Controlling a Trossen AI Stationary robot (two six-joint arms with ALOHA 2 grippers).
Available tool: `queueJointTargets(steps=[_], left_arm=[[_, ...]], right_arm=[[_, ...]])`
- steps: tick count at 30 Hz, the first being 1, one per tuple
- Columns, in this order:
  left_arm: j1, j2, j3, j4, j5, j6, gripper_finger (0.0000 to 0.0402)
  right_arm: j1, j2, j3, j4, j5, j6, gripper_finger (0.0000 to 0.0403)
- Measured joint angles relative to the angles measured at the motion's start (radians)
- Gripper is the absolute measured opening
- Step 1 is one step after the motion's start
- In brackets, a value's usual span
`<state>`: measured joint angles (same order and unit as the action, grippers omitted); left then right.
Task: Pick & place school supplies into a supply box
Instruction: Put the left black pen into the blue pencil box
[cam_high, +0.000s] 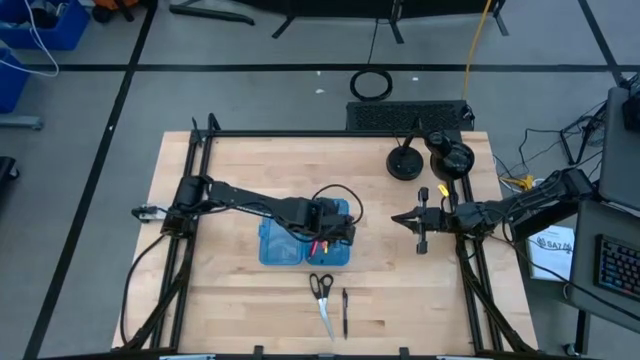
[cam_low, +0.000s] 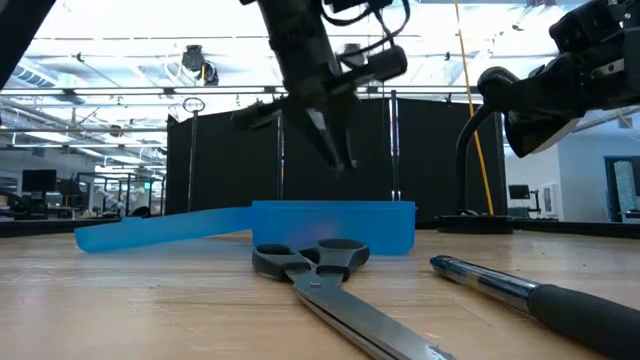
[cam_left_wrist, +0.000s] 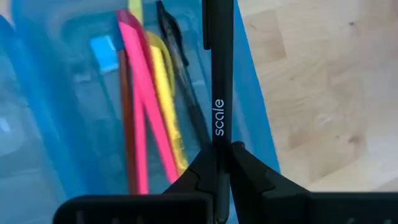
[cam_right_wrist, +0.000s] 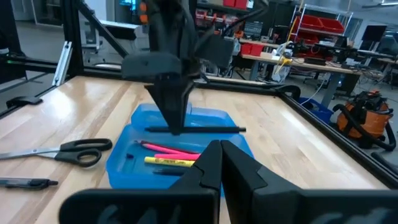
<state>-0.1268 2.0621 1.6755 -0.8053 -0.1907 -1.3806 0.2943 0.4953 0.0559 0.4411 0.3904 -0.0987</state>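
The supply box (cam_high: 283, 245), a translucent blue case, lies open at the table's middle. Pink, yellow, red and black pens (cam_left_wrist: 146, 106) lie in it. My left gripper (cam_left_wrist: 222, 155) hangs above the box (cam_right_wrist: 124, 155), shut on a black pen (cam_right_wrist: 205, 129) printed "scale". The scissors (cam_high: 322, 292) and another black pen (cam_high: 345, 312) lie flat on the table nearer the front edge. My right gripper (cam_high: 398, 218) waits shut at the right, touching nothing. My left gripper pinches the black pen's barrel (cam_left_wrist: 219, 134) between its two fingers, nearer one end than the middle. The fingers (cam_right_wrist: 174, 118) come from above, pointing steeply down, and lie across the pen. The pen hangs level over the box, clear of the pens inside.
A black desk lamp sits at the far right of the table. Dark frame rails (cam_high: 190, 200) run along the left and right sides. Bare wood lies left of the box and along the near edge.
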Motion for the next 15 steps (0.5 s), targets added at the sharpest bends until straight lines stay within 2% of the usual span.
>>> queueJointTargets(steps=[7, 15], left_arm=[[-0.007, 0.001, -0.135, 0.156, 0.0, -0.123, 0.0022], [0.007, 0.0, -0.191, 0.173, 0.03, -0.225, 0.0022]], right_arm=[[0.0, 0.0, 0.0, -0.001, 0.0, 0.0, 0.0], [0.0, 0.0, 0.0, -0.02, -0.002, 0.009, 0.0]])
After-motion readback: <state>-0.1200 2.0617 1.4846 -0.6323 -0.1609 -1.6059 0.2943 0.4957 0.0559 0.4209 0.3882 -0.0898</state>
